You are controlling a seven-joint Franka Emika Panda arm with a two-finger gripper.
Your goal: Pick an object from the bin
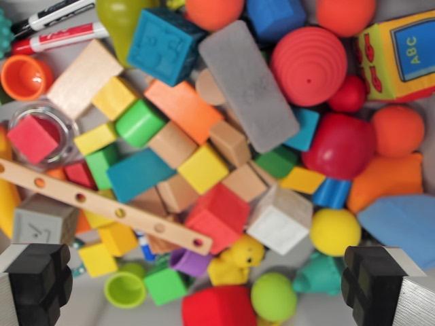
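The bin is packed with toys seen from above in the wrist view. My gripper (204, 285) hangs open above them, its black fingertips (37, 278) at the lower left and lower right corners, holding nothing. Between the fingers lie a red foam block (217, 307), a green ball (273, 296), a yellow toy animal (236, 260), a purple cup (188, 261) and a lime cup (125, 289). Higher up sit a red cube (219, 216), a white embossed cube (279, 219), a yellow ball (335, 231) and a long grey foam block (249, 85).
A drilled wooden strip (102, 205) slants across the left. A red ridged dome (309, 65), a teal foam cube (165, 45), an ABC fabric cube (399, 58), markers (58, 37), a glass jar with a red block (37, 134) and an orange cup (22, 76) crowd the rest.
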